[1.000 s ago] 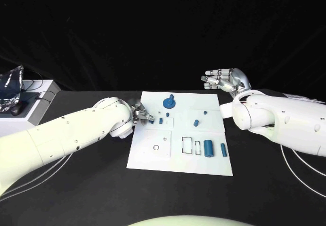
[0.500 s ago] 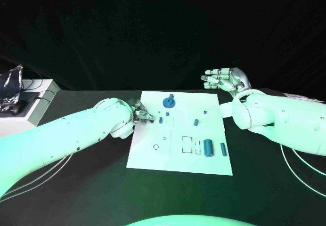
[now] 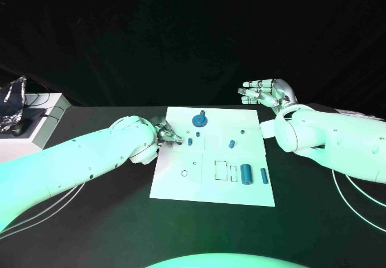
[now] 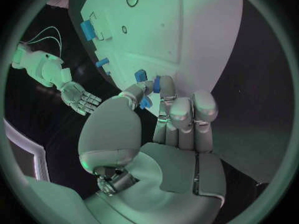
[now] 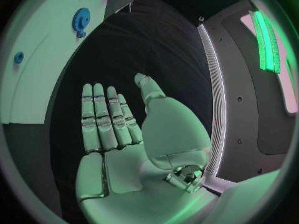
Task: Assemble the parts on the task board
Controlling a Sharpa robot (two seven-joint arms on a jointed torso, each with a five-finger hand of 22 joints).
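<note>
The white task board (image 3: 181, 187) lies in the middle of the black table. On it are a blue gear (image 3: 198, 120), a short peg (image 3: 231, 144), a thick blue cylinder (image 3: 246, 173) and a slim bar (image 3: 264, 176). My left hand (image 3: 167, 133) is at the board's left edge. In the left wrist view, this left hand (image 4: 168, 134) pinches a small blue part (image 4: 146, 102) between thumb and finger, just over the board (image 4: 181, 30). My right hand (image 3: 265, 94) hangs raised beyond the board's far right corner. In the right wrist view, the right hand (image 5: 118, 129) is flat, with straight fingers and nothing in it.
A white box (image 3: 44, 114) with a crumpled foil object (image 3: 14, 97) stands at the table's left edge. Thin white cables (image 3: 358, 206) run over the table beside both arms. Another small blue part (image 3: 189, 142) lies on the board just right of my left hand.
</note>
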